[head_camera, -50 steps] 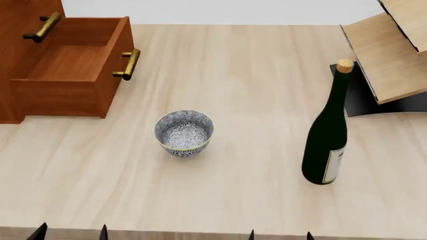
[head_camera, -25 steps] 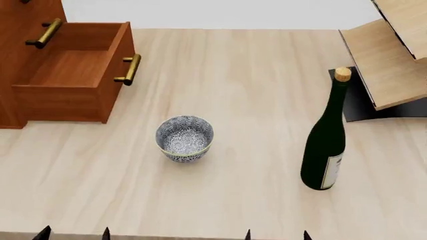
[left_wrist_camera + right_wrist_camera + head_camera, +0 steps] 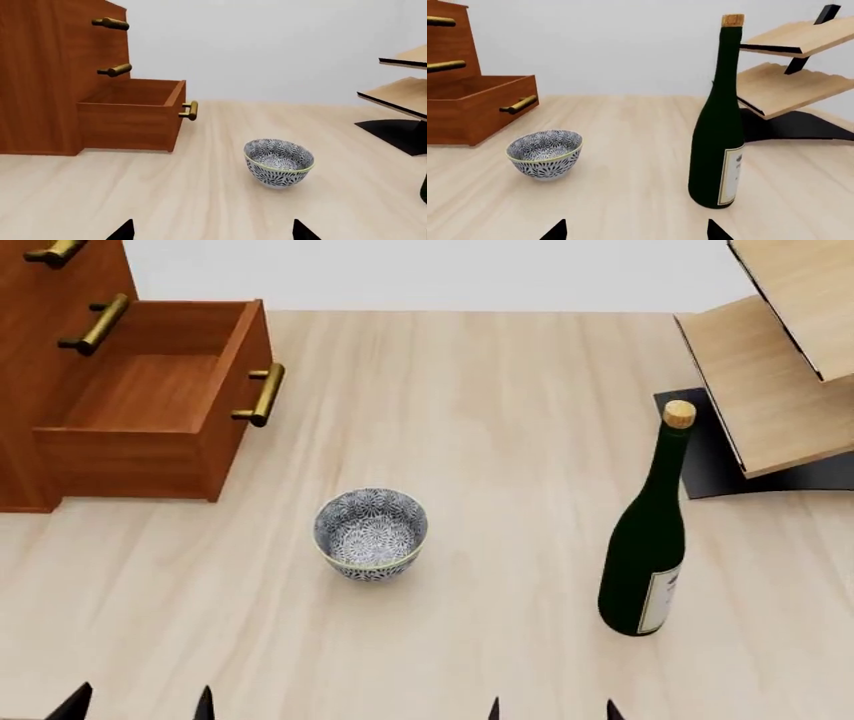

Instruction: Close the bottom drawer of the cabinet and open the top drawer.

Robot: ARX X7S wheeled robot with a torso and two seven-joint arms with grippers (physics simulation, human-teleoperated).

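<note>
head view tilted up, cabinet (image 3: 54, 370) showing more, top drawer handle (image 3: 56, 252) now in frame (corner), bowl (image 3: 371, 532) and wine bottle (image 3: 650, 530) lower in frame

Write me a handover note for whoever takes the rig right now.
Left gripper and right gripper: both open, empty, at the table's near edge.
Cabinet far left. Bottom drawer pulled out, empty; top drawer shut.
Bowl stands between the grippers and the cabinet, bottle off to the right.
Done: nothing. Left: push bottom drawer in, pull top drawer out.
</note>
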